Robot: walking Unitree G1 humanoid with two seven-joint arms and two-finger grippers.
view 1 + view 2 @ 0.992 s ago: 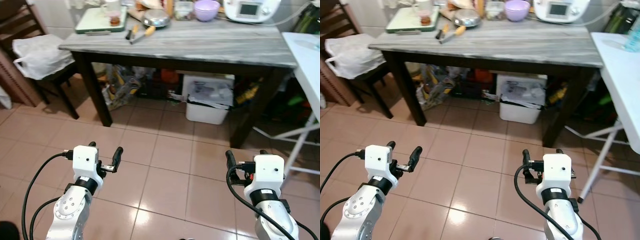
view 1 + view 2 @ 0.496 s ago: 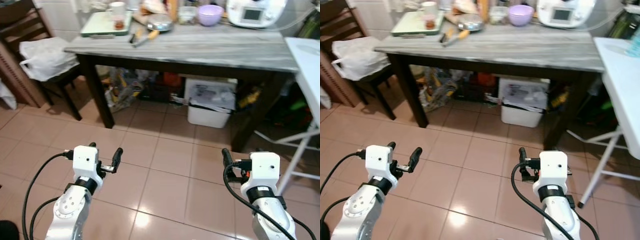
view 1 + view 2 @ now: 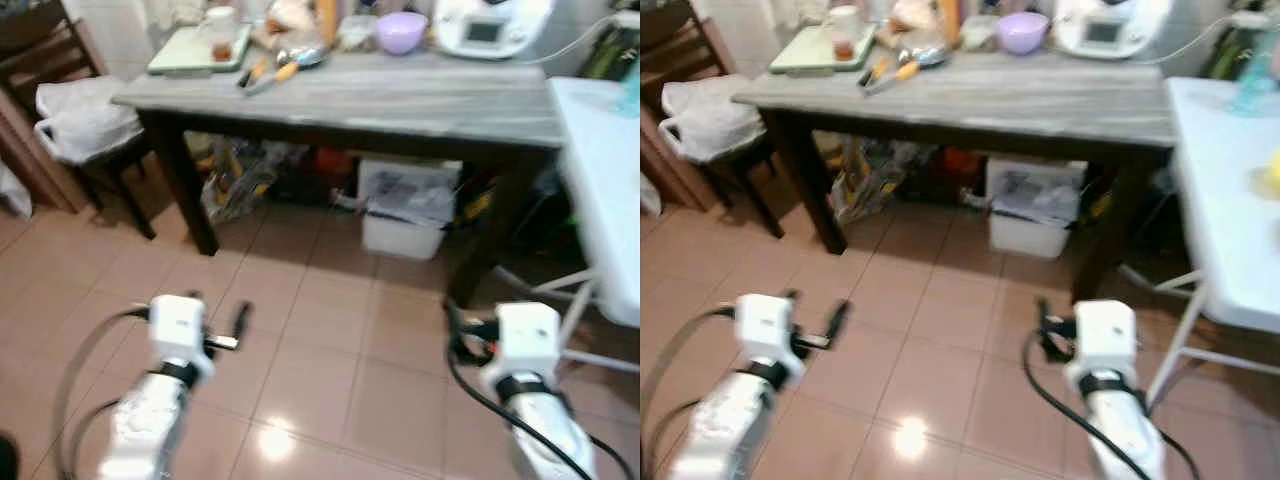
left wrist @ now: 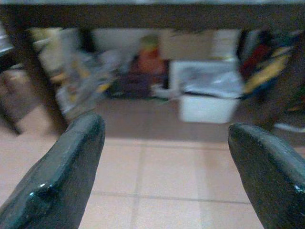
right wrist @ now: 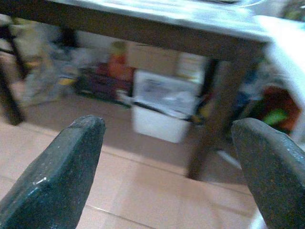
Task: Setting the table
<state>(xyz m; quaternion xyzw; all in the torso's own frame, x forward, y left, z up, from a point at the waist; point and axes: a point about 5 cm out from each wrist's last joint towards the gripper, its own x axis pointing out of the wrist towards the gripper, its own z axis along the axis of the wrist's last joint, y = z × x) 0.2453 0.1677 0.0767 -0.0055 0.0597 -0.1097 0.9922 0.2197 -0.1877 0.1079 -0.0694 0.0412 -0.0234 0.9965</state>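
While my left claw (image 3: pixel 217 335) and right claw (image 3: pixel 1060 330) hang spread and empty, the grey bench (image 3: pixel 400 95) stands well ahead of them. Walking on blurred, I could knock its dark leg (image 3: pixel 1095 245) just beyond my right claw.

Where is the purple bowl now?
The small purple bowl stands at the far edge of the grey wooden table, directly left of the white appliance with a screen.

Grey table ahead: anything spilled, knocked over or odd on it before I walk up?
Nothing stands out. The grey table carries a purple bowl, a green tray and utensils at its far edge; blur hides finer detail.
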